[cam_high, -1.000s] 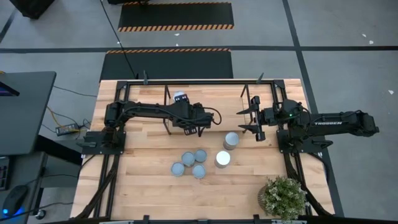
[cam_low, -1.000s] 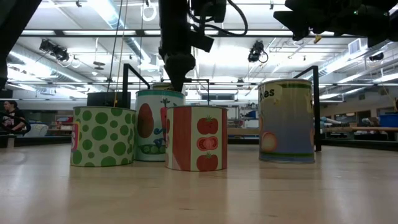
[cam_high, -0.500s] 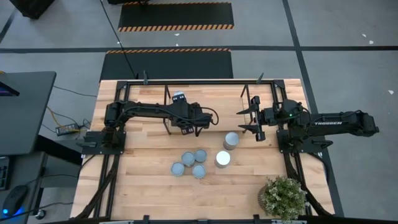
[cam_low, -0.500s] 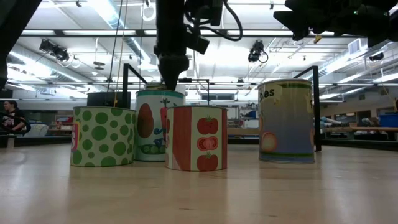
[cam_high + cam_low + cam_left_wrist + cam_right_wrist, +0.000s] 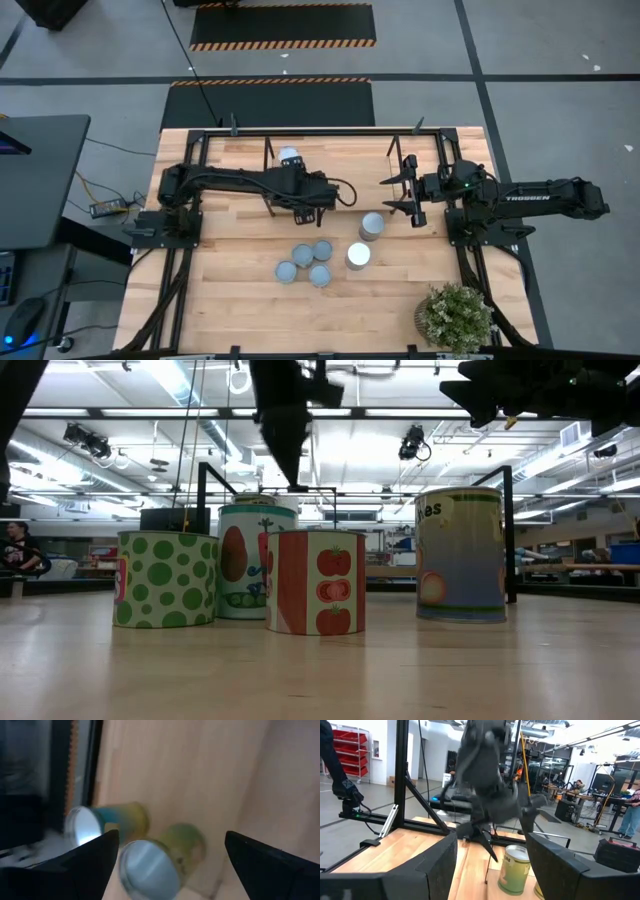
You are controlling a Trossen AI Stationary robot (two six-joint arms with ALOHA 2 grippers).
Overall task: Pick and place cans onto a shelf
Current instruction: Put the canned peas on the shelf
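— How far along is it?
— Barely: the left gripper (image 5: 310,212) hangs wide open, empty — six cans (image 5: 320,249) stand just before it on the table, none visibly on the shelf (image 5: 330,131) behind.

Pale, smooth wood planks form the table (image 5: 240,290); the cans (image 5: 359,255) have shiny metal tops and printed labels.

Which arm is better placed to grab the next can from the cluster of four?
Probably the left. Its claw hangs open and empty just behind the four clustered cans, while the right claw waits farther off near the table's right side, closer to the separate pair of cans.
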